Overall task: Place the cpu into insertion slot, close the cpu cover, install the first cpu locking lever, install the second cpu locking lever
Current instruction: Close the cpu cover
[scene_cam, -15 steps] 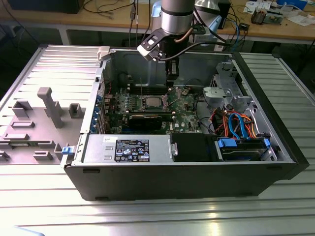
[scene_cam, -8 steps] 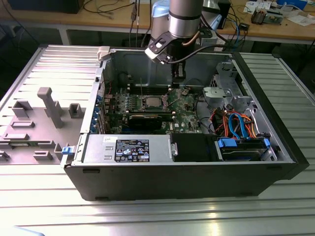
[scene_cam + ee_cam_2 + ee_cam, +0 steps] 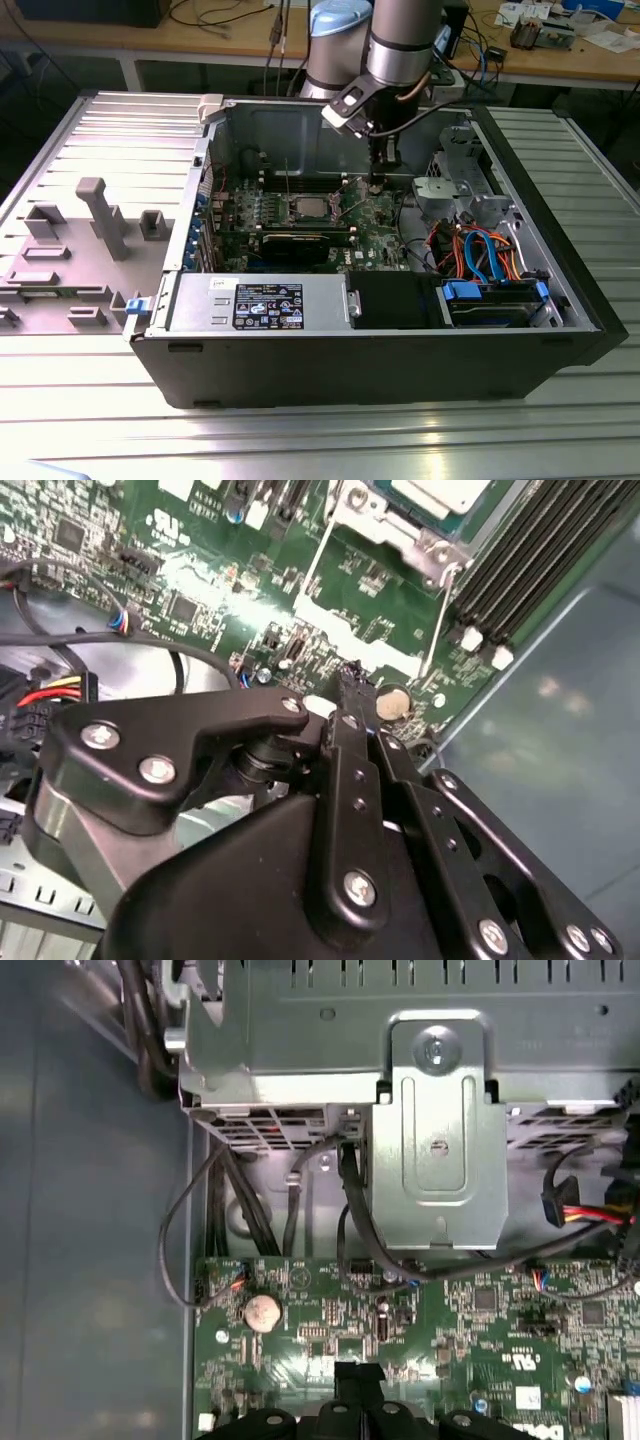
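The cpu (image 3: 440, 492) lies silver side up in the insertion slot (image 3: 309, 208) at the middle of the green motherboard. From the slot's metal rim (image 3: 372, 525), the cpu cover (image 3: 350, 635) stands open as a thin silver frame reaching towards my gripper. My gripper (image 3: 376, 183) hangs just off the slot on the exterior view's right. Its black fingers (image 3: 345, 750) are shut with nothing between them, and their tip (image 3: 358, 1372) is at the cover's free edge. I cannot tell the locking levers apart from the frame's thin sides.
Long memory slots (image 3: 520, 570) run beside the slot. A coin battery (image 3: 262, 1311) sits near the fingertips. A metal drive cage (image 3: 435, 1140) with cables (image 3: 480, 250) stands close on the exterior view's right. The black graphics card (image 3: 300, 245) and power supply (image 3: 260, 303) lie nearer the front.
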